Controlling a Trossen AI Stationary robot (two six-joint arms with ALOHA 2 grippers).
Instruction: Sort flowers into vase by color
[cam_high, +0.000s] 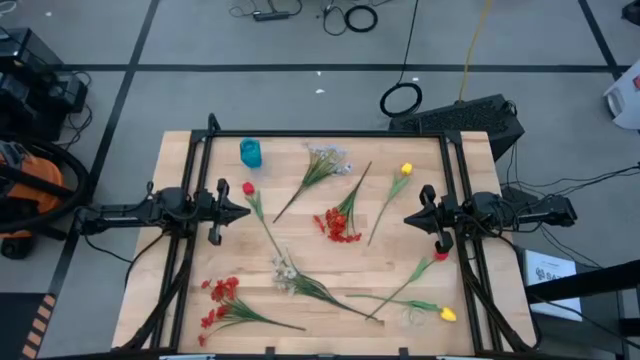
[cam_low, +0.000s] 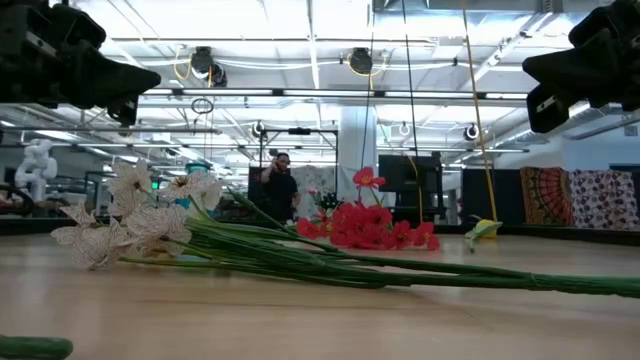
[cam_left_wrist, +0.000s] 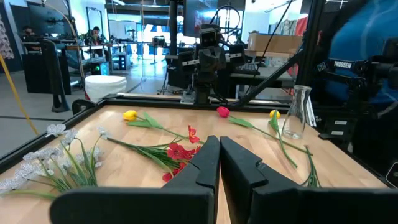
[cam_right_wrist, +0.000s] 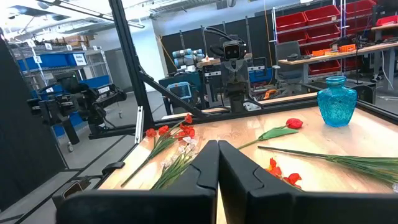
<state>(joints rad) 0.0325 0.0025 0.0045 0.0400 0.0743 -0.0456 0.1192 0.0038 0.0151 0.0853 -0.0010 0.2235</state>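
The teal-blue vase (cam_high: 250, 152) stands upright at the table's back left; it also shows in the right wrist view (cam_right_wrist: 337, 99). Flowers lie flat across the table: a red tulip (cam_high: 248, 188), a white sprig (cam_high: 325, 160), a red cluster (cam_high: 338, 226), a yellow tulip (cam_high: 406, 170), another red tulip (cam_high: 440, 255), a yellow tulip (cam_high: 447, 314), a white sprig (cam_high: 287, 270) and a red spray (cam_high: 220, 298). My left gripper (cam_high: 240, 211) is shut and empty above the left side, beside the red tulip. My right gripper (cam_high: 408, 218) is shut and empty above the right side.
A clear glass vase (cam_left_wrist: 297, 112) stands near the front right of the table in the left wrist view. A black frame (cam_high: 320, 135) runs along the table's edges. In the low view a person (cam_low: 280, 185) stands in the room far behind the table.
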